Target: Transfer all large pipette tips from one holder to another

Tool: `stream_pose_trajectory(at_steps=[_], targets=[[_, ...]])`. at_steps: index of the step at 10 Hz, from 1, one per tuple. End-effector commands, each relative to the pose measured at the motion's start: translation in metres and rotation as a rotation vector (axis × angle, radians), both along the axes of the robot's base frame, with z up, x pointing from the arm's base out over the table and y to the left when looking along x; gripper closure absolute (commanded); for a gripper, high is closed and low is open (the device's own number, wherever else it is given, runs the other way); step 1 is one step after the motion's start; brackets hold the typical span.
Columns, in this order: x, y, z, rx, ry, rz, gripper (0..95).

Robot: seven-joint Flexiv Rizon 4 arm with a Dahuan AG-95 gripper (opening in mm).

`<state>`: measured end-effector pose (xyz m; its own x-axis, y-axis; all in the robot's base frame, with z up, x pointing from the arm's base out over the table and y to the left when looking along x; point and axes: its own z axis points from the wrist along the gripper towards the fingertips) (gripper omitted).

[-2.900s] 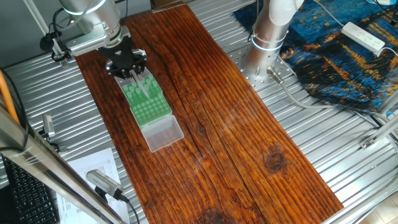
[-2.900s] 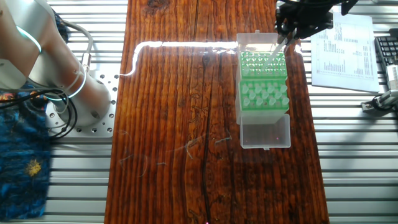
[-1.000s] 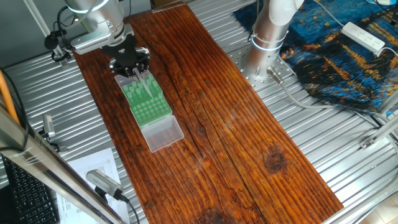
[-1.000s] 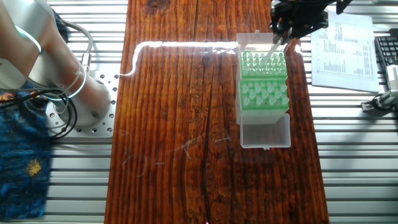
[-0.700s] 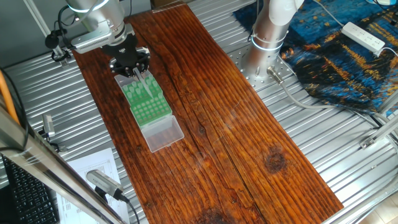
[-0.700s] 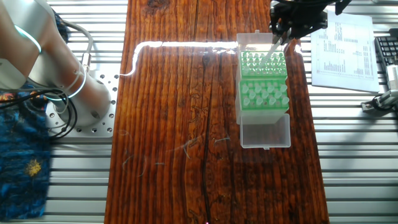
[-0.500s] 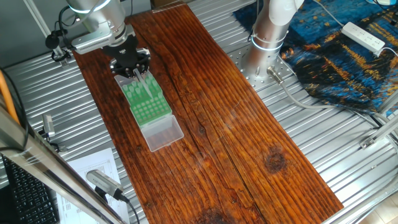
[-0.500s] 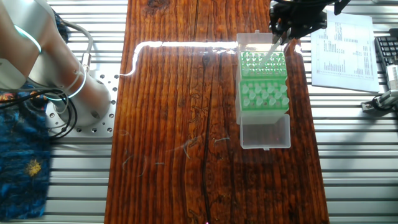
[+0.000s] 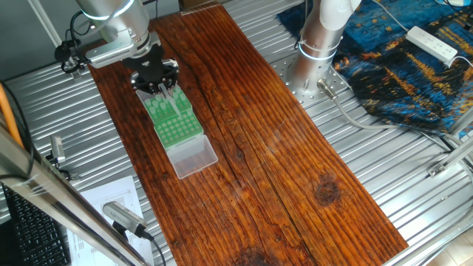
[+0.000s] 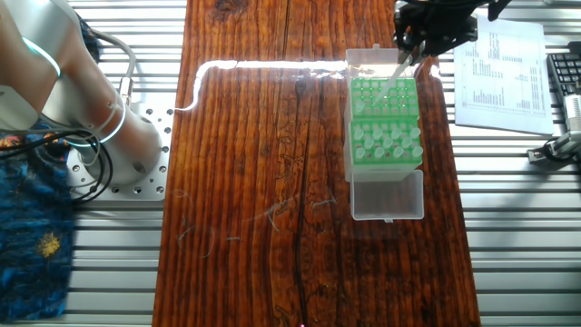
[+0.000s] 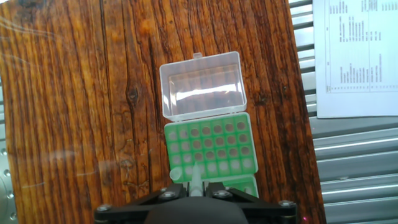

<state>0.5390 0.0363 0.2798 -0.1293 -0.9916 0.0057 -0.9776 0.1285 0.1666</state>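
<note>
My gripper [image 11: 194, 185] is shut on one translucent large pipette tip [image 11: 195, 177], which points down over the near rows of a green rack [image 11: 210, 151]. Another tip's round top [image 11: 176, 174] shows just left of it. In the other fixed view, the gripper [image 10: 410, 53] hangs at the far end of two green racks set end to end. The held tip [image 10: 393, 78] slants over the upper rack [image 10: 384, 95]. The lower rack [image 10: 387, 143] carries several whitish tips. In one fixed view, the gripper [image 9: 161, 87] stands over the rack [image 9: 174, 118].
An open clear lid [image 11: 202, 84] lies beyond the rack, and another clear lid [image 10: 377, 58] lies at the gripper's end. A printed sheet [image 10: 504, 77] and a keyboard [image 10: 565, 84] sit off the wooden board [image 10: 263, 182]. The arm's base [image 9: 318, 44] stands beside the board.
The gripper, still holding the tip, has stayed nearly in place over the rack. Over the last half second it has hardly moved.
</note>
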Motion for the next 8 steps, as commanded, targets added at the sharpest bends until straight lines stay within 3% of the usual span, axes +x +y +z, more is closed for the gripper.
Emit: stream_pose_trajectory(at_steps=[1, 8], targets=[[-0.0003, -0.0008, 0.0005, 0.001, 0.0, 0.007, 95.0], [-0.0002, -0.0048, 0.0013, -0.017, -0.006, 0.003, 95.0]])
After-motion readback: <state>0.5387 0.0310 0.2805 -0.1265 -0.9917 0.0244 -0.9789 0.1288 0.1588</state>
